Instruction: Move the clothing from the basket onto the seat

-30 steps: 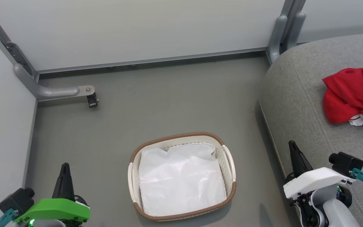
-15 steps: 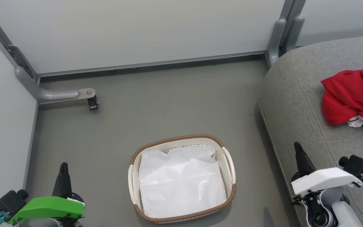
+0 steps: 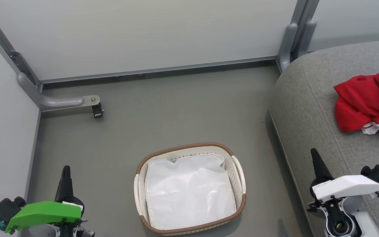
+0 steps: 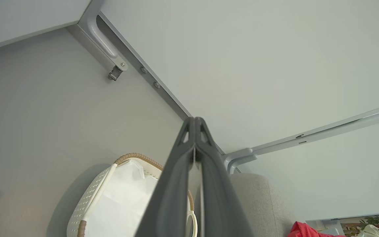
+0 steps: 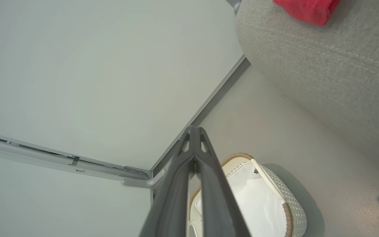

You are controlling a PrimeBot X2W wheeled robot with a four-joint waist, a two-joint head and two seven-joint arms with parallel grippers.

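Grey floor [image 3: 176,108] — left tool [image 3: 66,169], right tool [image 3: 314,152] fingers pressed together, empty

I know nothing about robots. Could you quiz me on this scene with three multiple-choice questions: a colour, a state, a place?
1. The basket has a rim that is: A blue; B brown; C black.
2. The left hand and right hand are: A wide open; B gripping cloth; C shut and empty.
3. The red clothes lie: A on the grey seat; B in the basket; C in a hand.
Answers: B, a brown woven band rings it. C, each closes to its tip, nothing between. A, the red heap rests on the seat; the basket holds a white liner.
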